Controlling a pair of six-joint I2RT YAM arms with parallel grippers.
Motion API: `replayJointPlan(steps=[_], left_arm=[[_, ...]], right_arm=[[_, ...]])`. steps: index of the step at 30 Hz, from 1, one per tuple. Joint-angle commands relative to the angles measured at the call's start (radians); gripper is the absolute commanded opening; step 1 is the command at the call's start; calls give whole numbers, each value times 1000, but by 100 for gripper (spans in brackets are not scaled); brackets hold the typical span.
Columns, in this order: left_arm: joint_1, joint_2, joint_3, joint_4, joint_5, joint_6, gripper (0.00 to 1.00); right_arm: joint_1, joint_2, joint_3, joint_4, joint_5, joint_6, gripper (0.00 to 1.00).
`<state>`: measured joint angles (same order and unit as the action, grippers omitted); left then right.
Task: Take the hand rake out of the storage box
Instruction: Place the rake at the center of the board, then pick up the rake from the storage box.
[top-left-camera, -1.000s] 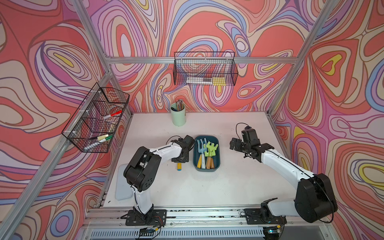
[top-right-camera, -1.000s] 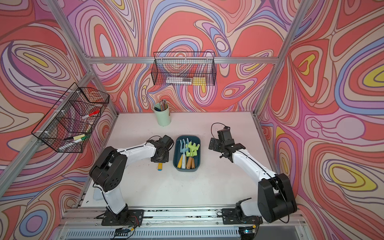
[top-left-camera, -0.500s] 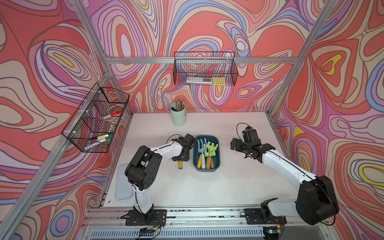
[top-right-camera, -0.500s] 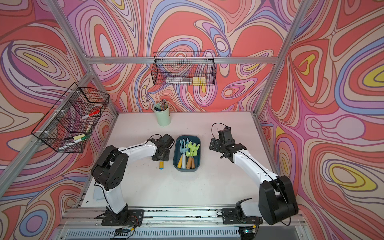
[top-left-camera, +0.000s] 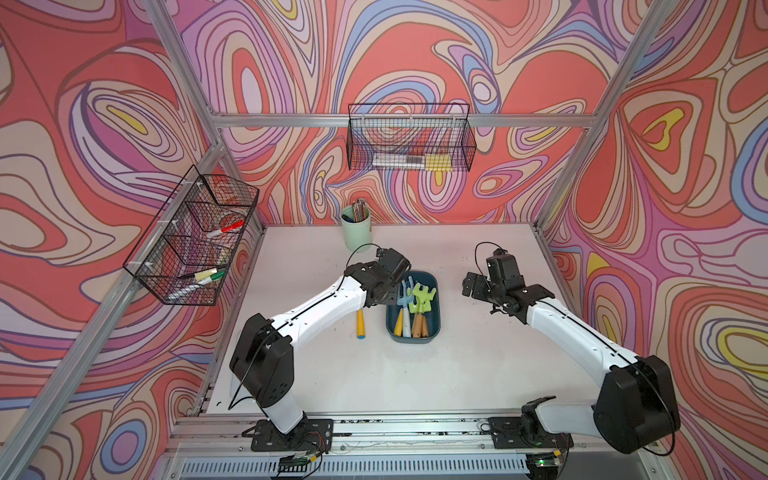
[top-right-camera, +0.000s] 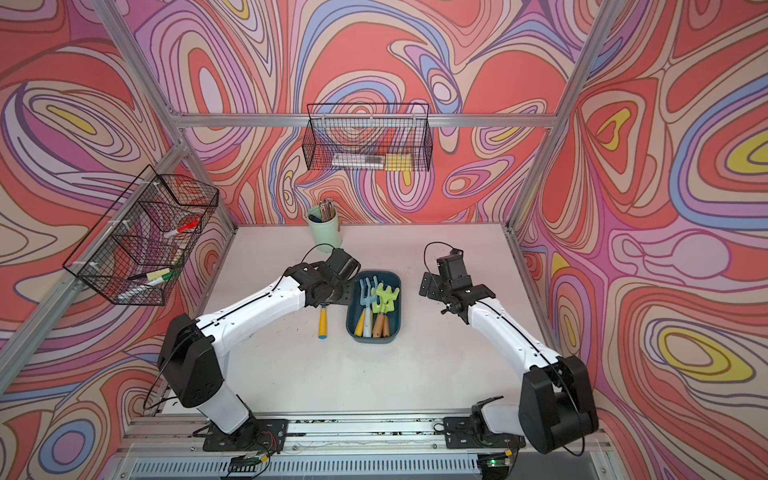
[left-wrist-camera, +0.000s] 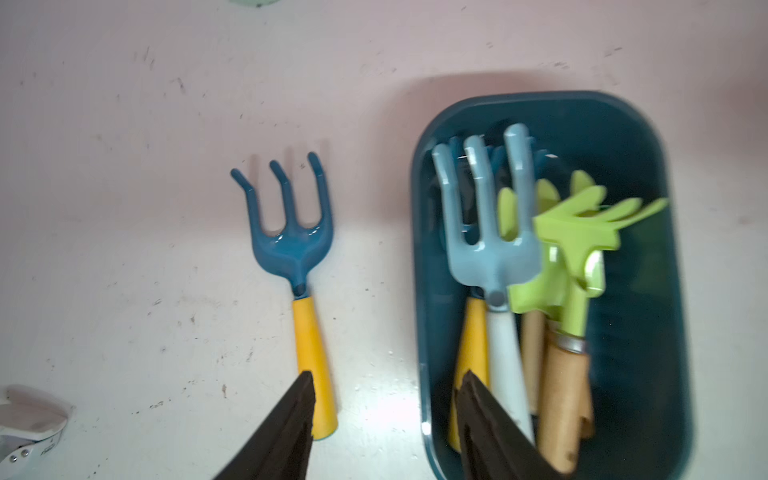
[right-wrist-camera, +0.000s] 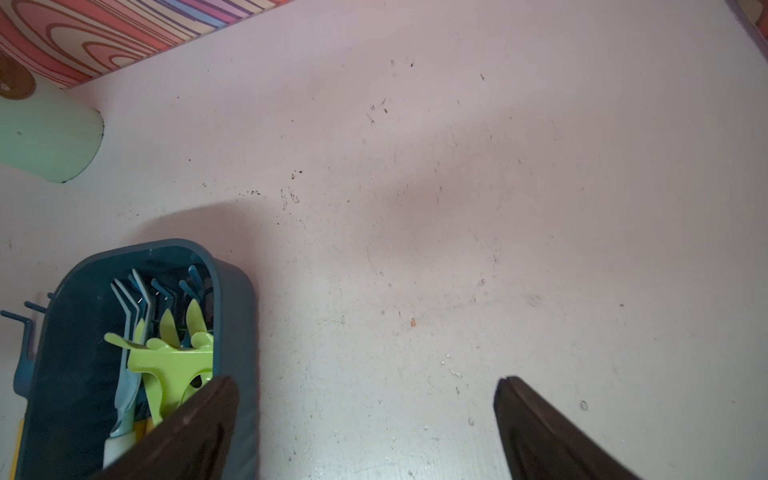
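The hand rake (left-wrist-camera: 291, 245), dark blue with three tines and a yellow handle (top-left-camera: 360, 324) (top-right-camera: 322, 322), lies flat on the table just left of the storage box. The storage box (top-left-camera: 413, 341) (top-right-camera: 374, 341) (left-wrist-camera: 640, 291) (right-wrist-camera: 237, 316), a dark teal tub, holds several other tools: a light blue rake (left-wrist-camera: 486, 249) and green rakes (left-wrist-camera: 582, 232) with wooden handles. My left gripper (left-wrist-camera: 387, 374) (top-left-camera: 380, 286) hovers open and empty, over the back left part of the box and the gap beside it. My right gripper (right-wrist-camera: 365, 380) (top-left-camera: 473, 286) stands wide open over bare table to the right of the box.
A pale green cup (top-left-camera: 356, 232) with pencils stands at the back of the table. Black wire baskets hang on the back wall (top-left-camera: 409, 143) and the left wall (top-left-camera: 193, 237). A white object (left-wrist-camera: 29, 419) lies near the table's left side.
My left gripper has opened and let go of the yellow-handled hand rake, which now rests on the table. The right arm has hardly moved.
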<state>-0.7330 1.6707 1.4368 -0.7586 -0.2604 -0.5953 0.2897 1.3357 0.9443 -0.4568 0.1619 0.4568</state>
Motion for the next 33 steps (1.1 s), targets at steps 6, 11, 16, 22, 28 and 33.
replayJointPlan(steps=[6, 11, 16, 22, 28, 33], left_arm=[[-65, 90, 36, -42, 110, -103, 54], [-88, 152, 32, -14, 128, -112, 50], [-88, 196, 23, 21, 143, -122, 47], [-87, 266, 45, 27, 138, -128, 40], [-80, 348, 94, 20, 167, -110, 32], [-73, 377, 137, -2, 151, -104, 32]], right_arm=[[7, -34, 17, -52, 25, -13, 98], [7, -37, 12, -66, 29, -20, 98], [7, -35, 8, -65, 16, -20, 98], [6, -33, 24, -70, 17, -24, 98], [7, -55, 16, -67, 29, -27, 98], [6, -43, 28, -82, 33, -37, 98]])
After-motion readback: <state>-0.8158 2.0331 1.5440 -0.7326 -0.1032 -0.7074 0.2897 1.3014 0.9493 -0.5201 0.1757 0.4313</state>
